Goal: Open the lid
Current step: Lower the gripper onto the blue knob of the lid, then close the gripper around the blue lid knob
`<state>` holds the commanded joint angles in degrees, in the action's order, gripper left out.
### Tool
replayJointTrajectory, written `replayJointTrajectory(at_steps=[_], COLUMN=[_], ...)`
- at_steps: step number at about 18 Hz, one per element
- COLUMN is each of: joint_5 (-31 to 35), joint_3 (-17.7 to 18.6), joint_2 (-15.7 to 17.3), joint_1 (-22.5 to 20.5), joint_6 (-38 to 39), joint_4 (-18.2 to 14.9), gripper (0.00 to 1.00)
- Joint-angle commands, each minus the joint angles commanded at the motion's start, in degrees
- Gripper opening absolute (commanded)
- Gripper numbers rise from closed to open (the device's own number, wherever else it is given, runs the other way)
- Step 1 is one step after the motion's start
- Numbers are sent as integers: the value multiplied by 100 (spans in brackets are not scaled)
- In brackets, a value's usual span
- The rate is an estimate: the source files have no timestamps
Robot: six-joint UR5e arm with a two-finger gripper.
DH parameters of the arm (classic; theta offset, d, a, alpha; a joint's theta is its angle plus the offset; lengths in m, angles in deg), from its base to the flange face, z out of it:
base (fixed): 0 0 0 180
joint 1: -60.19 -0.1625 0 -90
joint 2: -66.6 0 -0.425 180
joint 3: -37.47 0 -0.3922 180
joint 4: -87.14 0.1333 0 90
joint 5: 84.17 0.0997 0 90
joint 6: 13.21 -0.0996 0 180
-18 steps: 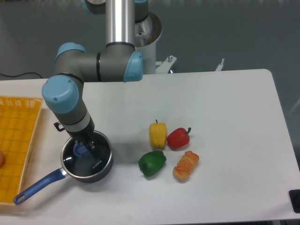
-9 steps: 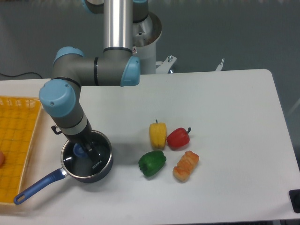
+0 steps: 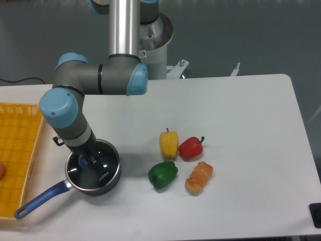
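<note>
pincer [image 3: 88,161] down at the knob [image 3: 84,160] of the lid [image 3: 96,165], grip unclear.

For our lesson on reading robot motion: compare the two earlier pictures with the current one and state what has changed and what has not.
The arm has shifted slightly to the left in the image, carrying the end effector a little left over the lid, at its blue knob. Whether it has closed on the knob cannot be told. The lid is still on the saucepan; the saucepan, the peppers and the yellow basket have not moved.
</note>
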<state>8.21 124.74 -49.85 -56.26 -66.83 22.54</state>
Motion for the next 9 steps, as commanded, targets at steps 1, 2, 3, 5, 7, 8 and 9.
replayJointTrajectory(at_steps=[1,2,3,5,7,8,9], joint_5=[0,0,0,0,0,0,0], joint_3=[0,0,0,0,0,0,0], joint_2=[-17,-26,-26,-35,-53,-70,-70], joint_1=[0,9,9,9,0,9,9], joint_6=[0,0,0,0,0,0,0], joint_4=[0,0,0,0,0,9,9], gripper=[100,100,100,100,100,100,100])
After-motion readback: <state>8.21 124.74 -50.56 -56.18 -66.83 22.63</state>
